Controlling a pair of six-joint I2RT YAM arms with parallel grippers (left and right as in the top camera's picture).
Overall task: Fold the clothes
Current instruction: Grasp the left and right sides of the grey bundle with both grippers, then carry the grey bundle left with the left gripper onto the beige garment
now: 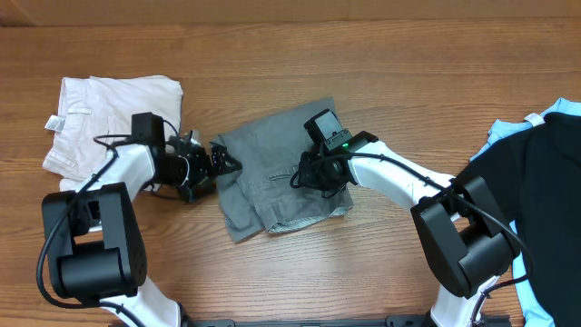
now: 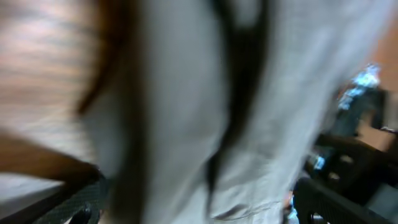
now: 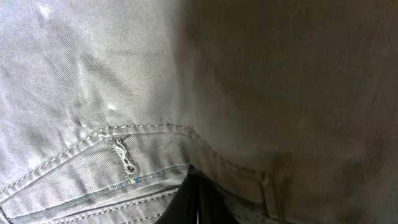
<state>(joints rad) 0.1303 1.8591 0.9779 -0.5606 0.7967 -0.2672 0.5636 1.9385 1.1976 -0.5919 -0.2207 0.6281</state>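
Grey shorts [image 1: 263, 195] lie rumpled on the desk [image 1: 381, 54]; left pincer [image 1: 227, 163] gapes wide at their left edge, right pincer [image 3: 196, 198] is shut, tips on the cloth.

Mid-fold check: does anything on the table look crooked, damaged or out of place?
The grey shorts lie slanted across the table, their folded layers mismatched: one corner pokes out at the near left. No tear or stain shows. The cream shorts and black garment sit well apart.
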